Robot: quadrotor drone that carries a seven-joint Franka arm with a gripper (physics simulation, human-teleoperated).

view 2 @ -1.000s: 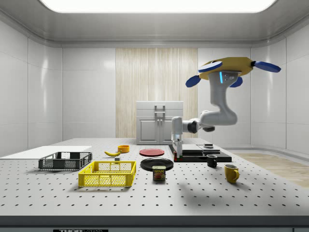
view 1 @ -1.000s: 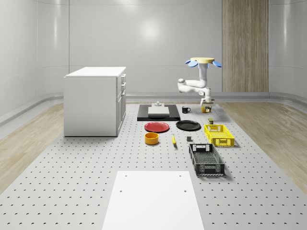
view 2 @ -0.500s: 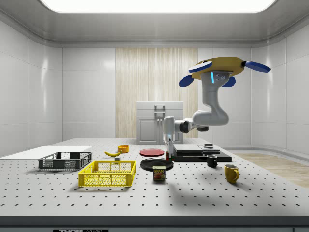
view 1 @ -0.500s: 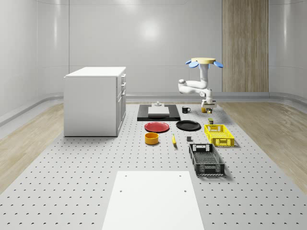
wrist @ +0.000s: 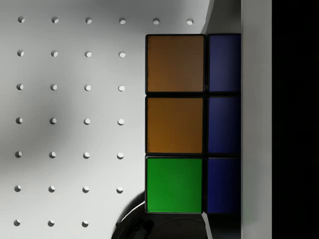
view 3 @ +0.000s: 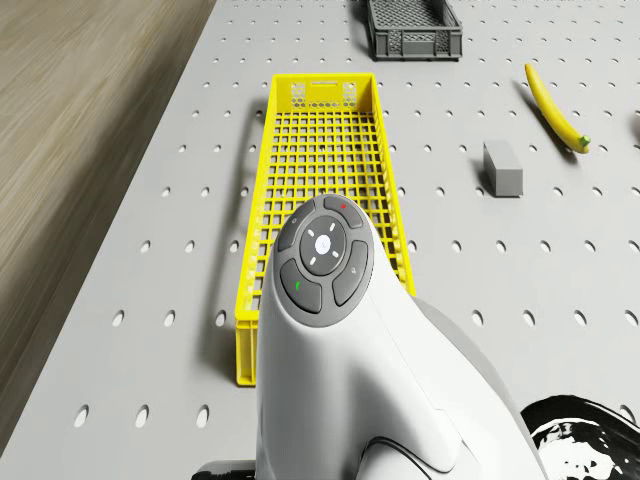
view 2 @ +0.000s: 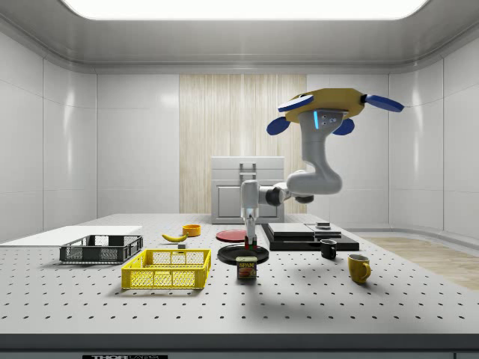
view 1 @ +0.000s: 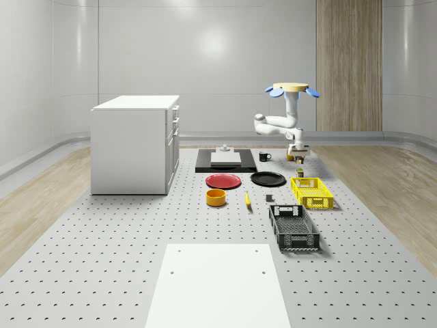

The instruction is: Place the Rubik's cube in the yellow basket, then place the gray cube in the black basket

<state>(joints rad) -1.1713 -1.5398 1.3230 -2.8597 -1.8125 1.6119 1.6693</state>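
Drone (view 2: 323, 107) hovers above the desk (view 1: 102, 273), over its far right part in the whole-scene view, with the arm bent downward and the gripper (view 2: 251, 245) hanging low above the surface.

Rubik's cube (wrist: 192, 124) is held in the fingers: the wrist view shows its orange, green and blue tiles pressed close against a finger (wrist: 256, 119), with the perforated desk visible beneath. The fingers are therefore clenched on the cube, and the cube is off the desk, carried.

Governing relation: the yellow basket (view 3: 320, 215) is not yet under the cube. In the side view the gripper hangs beside the black plate (view 2: 243, 254), and the yellow basket (view 2: 166, 269) lies toward the side view's left of it and nearer the camera, with a clear gap between. In the whole-scene view the yellow basket (view 1: 311, 192) sits nearer than the gripper (view 1: 299, 156), almost directly in line. The basket's long axis runs near to far in that view, so it points roughly at the gripper.

Gray cube (view 3: 502, 168) rests on the desk just left of the yellow basket in whole-scene terms, untouched. Black basket (view 1: 293, 228) stands nearer still, in line with the yellow one.

Assessment: first placement is in the carry stage; release would be premature until the cube is above the basket's mesh floor.
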